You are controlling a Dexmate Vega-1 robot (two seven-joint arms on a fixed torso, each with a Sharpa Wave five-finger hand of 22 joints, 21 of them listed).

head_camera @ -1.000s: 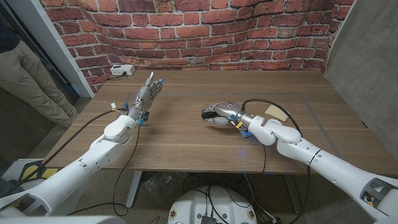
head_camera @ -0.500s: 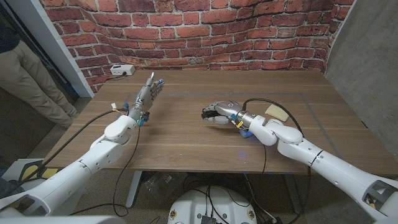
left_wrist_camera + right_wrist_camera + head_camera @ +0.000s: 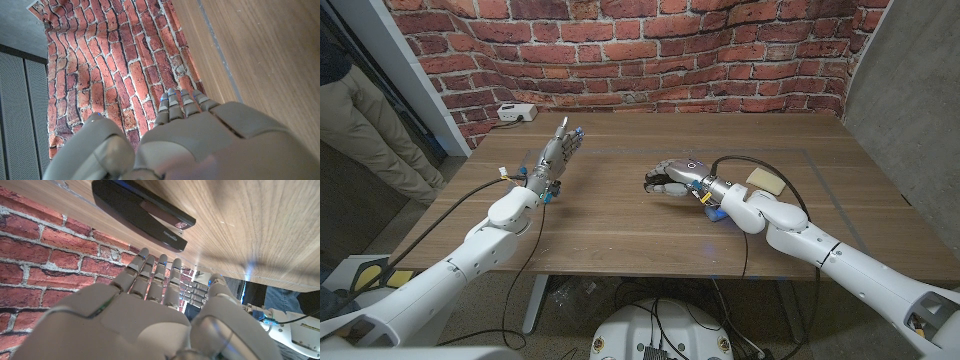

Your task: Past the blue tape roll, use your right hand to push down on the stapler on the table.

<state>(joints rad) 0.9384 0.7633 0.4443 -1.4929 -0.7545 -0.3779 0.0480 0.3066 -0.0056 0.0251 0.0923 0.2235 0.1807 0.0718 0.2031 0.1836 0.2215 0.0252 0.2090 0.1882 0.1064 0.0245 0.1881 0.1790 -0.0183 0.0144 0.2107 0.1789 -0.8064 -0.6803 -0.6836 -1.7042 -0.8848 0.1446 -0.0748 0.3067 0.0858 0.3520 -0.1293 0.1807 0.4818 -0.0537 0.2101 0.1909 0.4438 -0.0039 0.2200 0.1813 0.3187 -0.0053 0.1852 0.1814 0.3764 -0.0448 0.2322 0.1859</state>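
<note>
The right hand (image 3: 672,180) hovers over the middle of the wooden table (image 3: 620,215), its back turned up and its fingers reaching toward the robot's left. In the right wrist view the fingers (image 3: 150,272) lie side by side, loosely extended and only slightly bent, with the thumb (image 3: 220,292) set apart; they hold nothing. The black stapler (image 3: 142,212) lies on the tabletop just past the fingertips in that view, a clear gap between it and the hand, so the hand is not touching it. From the head view the stapler sits under the right hand, only its dark end (image 3: 651,182) showing at the fingertips.

A blue tape roll (image 3: 713,213) lies on the table just beside the right wrist, partly hidden by the arm. A pale flat object (image 3: 764,181) lies on the table behind the right forearm.

The left hand (image 3: 558,150) is raised above the left part of the table, fingers straight and close together, pointing toward the brick wall (image 3: 650,50); the left wrist view shows the same straight fingers (image 3: 181,105) holding nothing. A white box with a cable (image 3: 517,113) rests at the far left corner. A person's legs (image 3: 365,120) stand at the left edge.
</note>
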